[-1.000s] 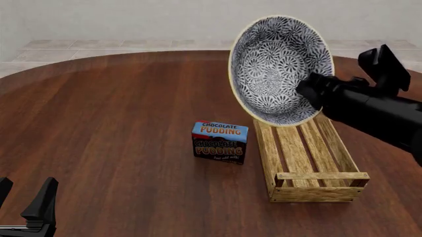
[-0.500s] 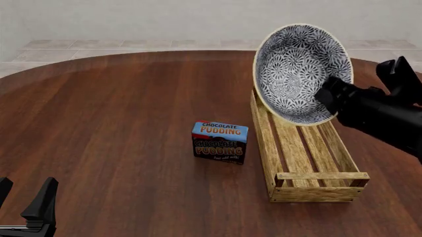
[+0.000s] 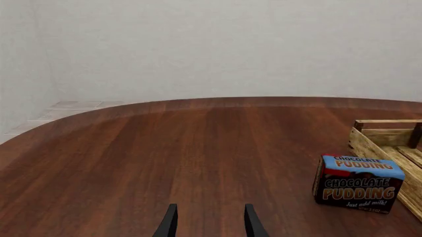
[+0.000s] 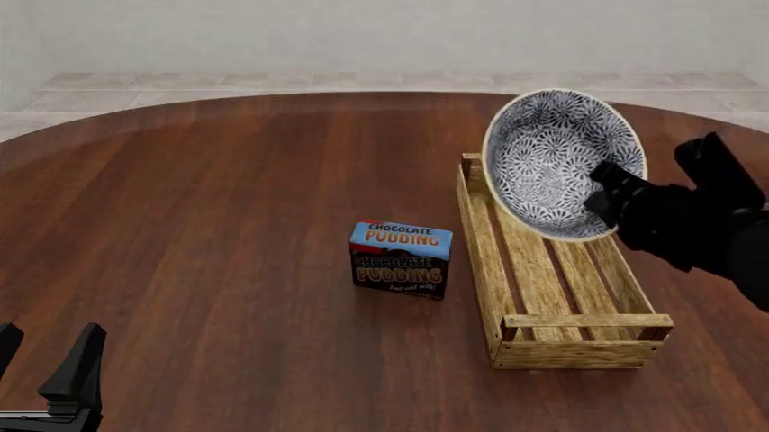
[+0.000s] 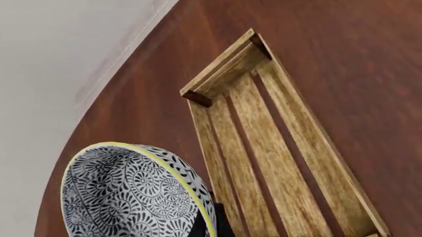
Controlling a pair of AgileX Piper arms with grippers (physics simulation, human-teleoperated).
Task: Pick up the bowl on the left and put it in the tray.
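Note:
The blue-grey floral bowl (image 4: 556, 162) with its cream rim hangs tilted on edge over the far half of the wooden tray (image 4: 529, 337), its hollow facing the camera. My right gripper (image 4: 604, 195) is shut on the bowl's rim at its right side. The right wrist view shows the bowl (image 5: 128, 192) close up, a dark fingertip (image 5: 209, 224) pinching its rim, and the slatted tray (image 5: 277, 143) below. My left gripper (image 4: 49, 373) stands open low at the near left corner; its fingertips (image 3: 170, 223) frame bare table in the left wrist view.
A blue chocolate pudding box (image 4: 402, 259) stands on the brown table (image 4: 216, 225) just left of the tray, also in the left wrist view as the pudding box (image 3: 357, 183) beside the tray's end (image 3: 386, 136). A pale wall lies beyond the table's far edge.
My right arm has carried the bowl rightward and down, from high above the tray's far left corner to low over its far half. The left arm has not moved.

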